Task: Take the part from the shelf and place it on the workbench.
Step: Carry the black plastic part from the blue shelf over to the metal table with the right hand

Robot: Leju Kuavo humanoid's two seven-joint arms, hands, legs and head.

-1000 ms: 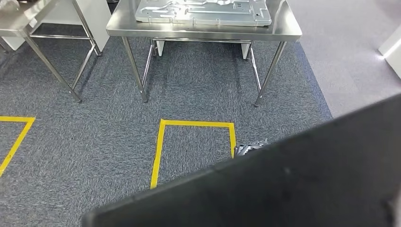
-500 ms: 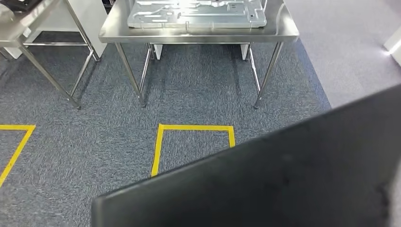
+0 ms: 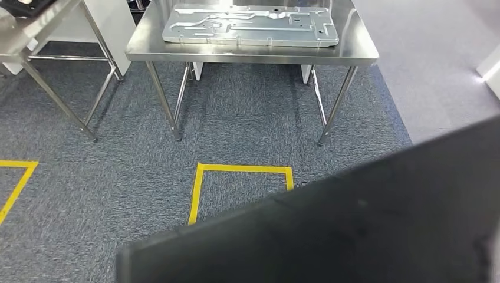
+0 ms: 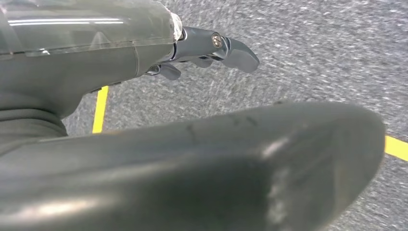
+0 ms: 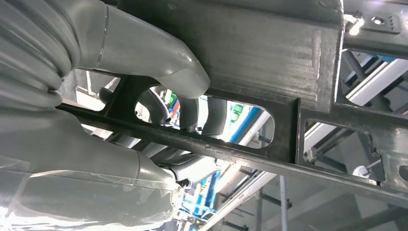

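I carry a large flat black part (image 3: 365,230) that tilts across the lower right of the head view. My right hand (image 5: 144,62) grips it, thumb over a rib of the black part (image 5: 269,48) and fingers hooked through an oblong slot. My left hand (image 4: 144,43) holds the rounded edge of the black part (image 4: 216,168), its dark fingers (image 4: 231,48) reaching out over the carpet. The steel workbench (image 3: 253,54) stands ahead, with a silver stamped metal plate (image 3: 250,25) covering most of its top.
A yellow tape square (image 3: 242,170) marks the grey carpet in front of the workbench. A second steel table (image 3: 35,29) stands at the far left, with another yellow line (image 3: 17,177) below it. A white object (image 3: 490,71) sits at the right edge.
The whole picture has shifted, so the camera has moved; more of the workbench top shows. The silver fingers seen at the part's upper edge a second ago are hidden.
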